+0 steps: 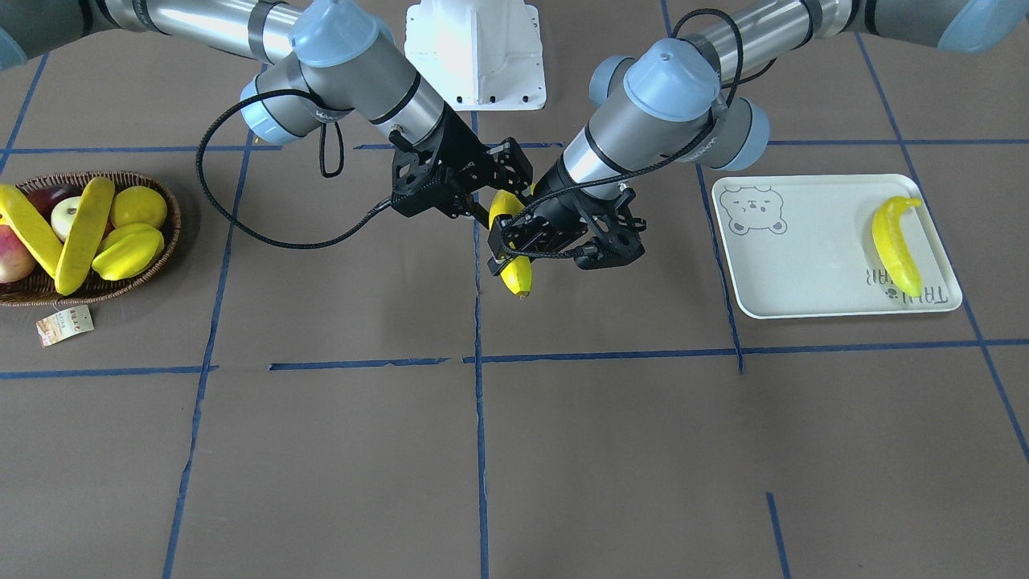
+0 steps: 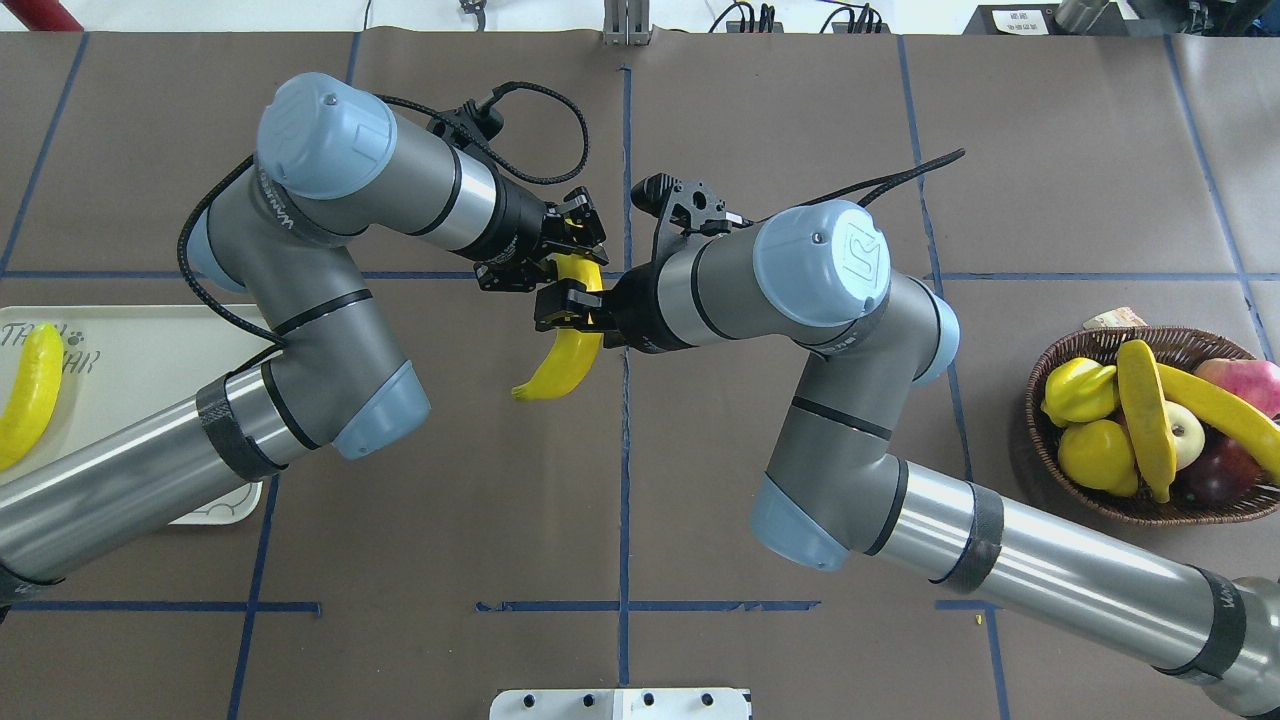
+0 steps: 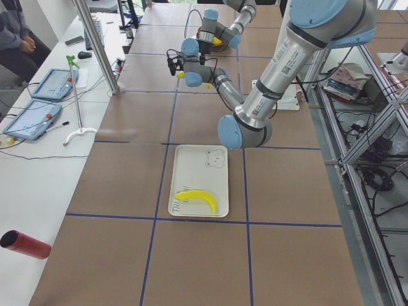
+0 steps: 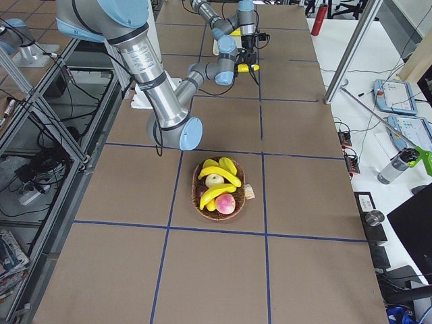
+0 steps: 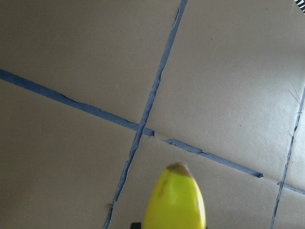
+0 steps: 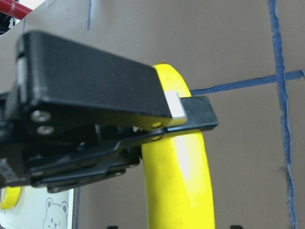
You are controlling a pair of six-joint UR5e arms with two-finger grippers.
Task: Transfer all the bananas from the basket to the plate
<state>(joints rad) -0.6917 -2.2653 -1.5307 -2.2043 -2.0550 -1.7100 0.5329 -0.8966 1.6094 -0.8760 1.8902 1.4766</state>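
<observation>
Above mid-tabletop the left claw (image 2: 572, 250) clamps a banana (image 2: 560, 365). The right claw (image 2: 572, 308) brackets it, but I cannot tell whether it is gripping. A second banana (image 2: 30, 395) lies on the plate (image 2: 130, 350), and two more bananas (image 2: 1145, 415) lie in the basket (image 2: 1150, 515).

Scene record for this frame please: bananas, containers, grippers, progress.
plate: one banana
basket: two bananas, other fruit
held banana: airborne between the two arms
left gripper: shut on held banana
right gripper: around it, grip unclear
not yet on plate: three
</observation>
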